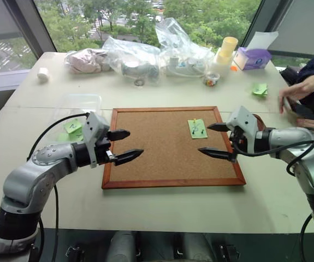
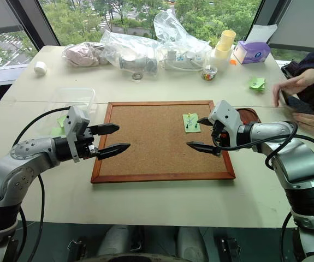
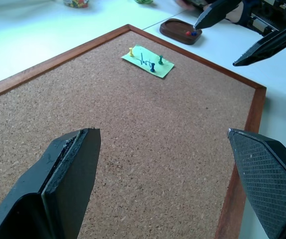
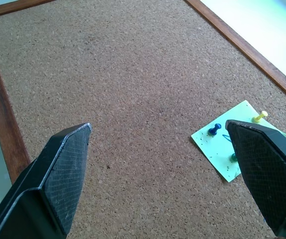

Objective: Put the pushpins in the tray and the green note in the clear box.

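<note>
The green note [image 1: 197,127] lies pinned beside the right fingers [image 1: 218,127].

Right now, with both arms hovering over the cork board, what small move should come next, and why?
Probably ease the right gripper toward the green note and close on one of the pushpins. Three still pin the note to the cork board; both grippers are open and empty, and the right one is nearer than the left gripper.

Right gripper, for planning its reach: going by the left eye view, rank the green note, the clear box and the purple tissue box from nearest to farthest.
From the right gripper:
1. Green note, pinned on the cork board just beside it.
2. Purple tissue box, far table edge.
3. Clear box, across the board, left side.
</note>
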